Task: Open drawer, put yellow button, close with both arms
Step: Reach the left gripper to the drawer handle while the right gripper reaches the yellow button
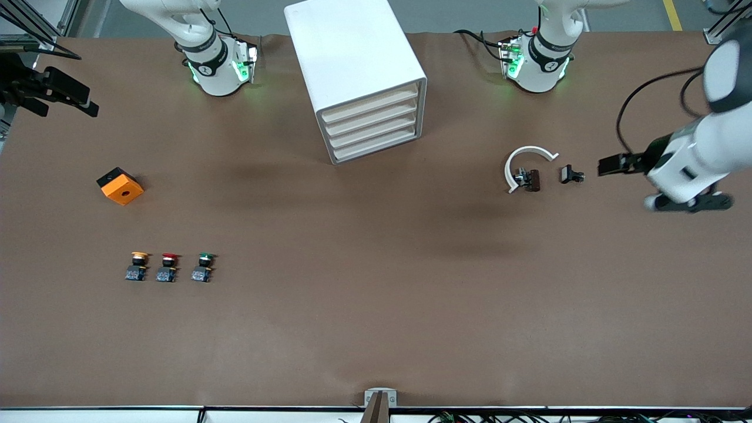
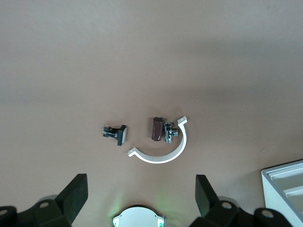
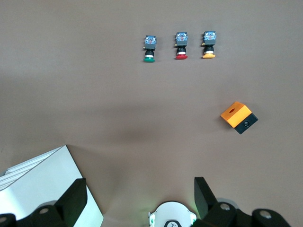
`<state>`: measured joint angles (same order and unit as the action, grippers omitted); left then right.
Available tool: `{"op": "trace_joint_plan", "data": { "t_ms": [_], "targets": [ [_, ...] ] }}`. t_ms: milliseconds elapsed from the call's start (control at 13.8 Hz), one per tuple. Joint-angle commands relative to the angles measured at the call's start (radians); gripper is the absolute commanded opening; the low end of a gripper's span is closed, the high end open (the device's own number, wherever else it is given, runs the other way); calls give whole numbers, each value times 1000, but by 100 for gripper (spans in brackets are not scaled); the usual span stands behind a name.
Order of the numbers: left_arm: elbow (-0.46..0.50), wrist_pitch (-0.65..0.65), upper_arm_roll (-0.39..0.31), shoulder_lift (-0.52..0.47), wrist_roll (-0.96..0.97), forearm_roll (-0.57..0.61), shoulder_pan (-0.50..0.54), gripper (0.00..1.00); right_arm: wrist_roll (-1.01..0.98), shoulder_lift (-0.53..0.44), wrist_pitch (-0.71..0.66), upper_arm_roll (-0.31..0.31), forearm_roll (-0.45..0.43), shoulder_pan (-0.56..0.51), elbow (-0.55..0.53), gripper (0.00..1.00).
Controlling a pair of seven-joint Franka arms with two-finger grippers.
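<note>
Both jaws spread, high at opposite table ends; closed drawer (image 1: 369, 104), yellow button (image 1: 137, 266) apart.

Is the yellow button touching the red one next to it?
Apart. In the front view, bare table shows between the yellow button and the red button; the right wrist view shows the same gap.

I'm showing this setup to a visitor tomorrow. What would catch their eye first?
Likely the white cabinet of four shut drawers, mid-table between the arm bases. Next, the row of three buttons toward the right arm's end, the yellow button outermost, with an orange block farther from the front camera. Both grippers hang open: left gripper over a white curved clip, right gripper at the table's edge.
</note>
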<state>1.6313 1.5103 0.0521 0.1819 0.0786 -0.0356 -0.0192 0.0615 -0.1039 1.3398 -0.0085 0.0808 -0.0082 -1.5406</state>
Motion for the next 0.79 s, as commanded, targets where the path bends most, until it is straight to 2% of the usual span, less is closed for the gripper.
{"op": "trace_joint_plan", "data": {
  "t_ms": [0,144,289,361,578,722],
  "targets": [
    [-30,30,6,88,64,-15,-28,100,0,-5,-11,-5,17,-21,8,100],
    [-31,74,6,145,182,-71,-59,100,-11,10,18,-21,69,-48,13,100],
    [-33,108,6,192,339,-104,-103,100,-14,90,56,-22,65,-53,25,100],
    [-37,111,6,208,402,-107,-117,100,-22,96,65,-22,65,-55,33,100],
    [-140,67,6,278,645,-194,-156,100,-25,96,76,-22,45,-56,45,100],
    [-212,15,6,333,852,-332,-169,100,-25,96,76,-21,10,-53,63,100]
  ]
}}
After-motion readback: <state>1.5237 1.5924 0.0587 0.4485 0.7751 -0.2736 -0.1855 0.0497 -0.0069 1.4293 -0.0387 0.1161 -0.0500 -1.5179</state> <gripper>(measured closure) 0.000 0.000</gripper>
